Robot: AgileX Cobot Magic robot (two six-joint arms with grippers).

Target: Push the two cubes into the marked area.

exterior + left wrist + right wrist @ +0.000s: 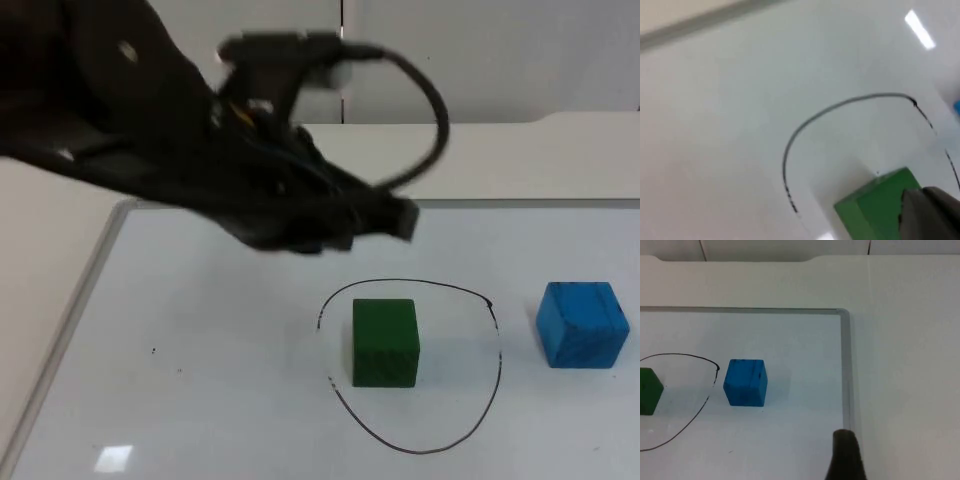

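Above the whiteboard (200,330), just behind the drawn outline, the left tool (385,217) hangs at the end of the left arm, which reaches in across the board; its fingers are shut. Below it, the green cube (385,342) sits upright inside the marked area (497,350), a black hand-drawn loop, apart from the line on every side. In the left wrist view a dark fingertip (930,215) stands just in front of that cube. The blue cube (582,324) rests outside the loop, near its right side, on the same board. The white bench (520,160) carries the board.
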